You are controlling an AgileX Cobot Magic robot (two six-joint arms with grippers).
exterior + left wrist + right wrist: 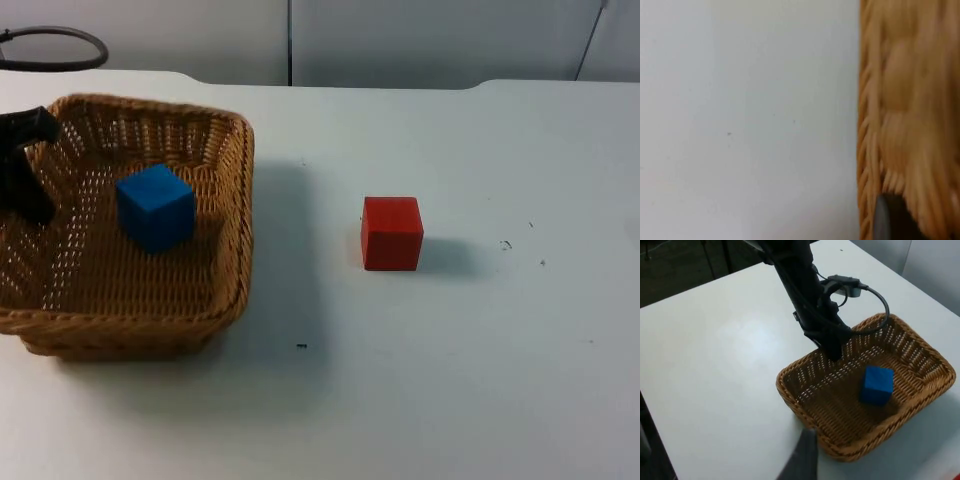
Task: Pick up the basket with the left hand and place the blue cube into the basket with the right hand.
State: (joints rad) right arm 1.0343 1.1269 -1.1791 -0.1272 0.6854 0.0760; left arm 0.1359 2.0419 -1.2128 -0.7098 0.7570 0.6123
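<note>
The brown wicker basket (225, 215) is at the table's left, and its shadow spreads wide over the white top beside it. Inside it a blue cube (155, 206) rests upright on the woven floor. My left gripper (22, 182) is shut on the basket's left rim, one finger (34, 203) reaching inside the wall. The right wrist view shows that arm coming down onto the rim (832, 347), with the basket (805, 372) and blue cube (876, 385) below. My right gripper (802, 462) hangs high above the table, well clear of the basket.
A red cube (391, 232) stands on the table's middle, to the right of the basket. The white table top (480, 380) runs back to a grey partition wall (420, 40).
</note>
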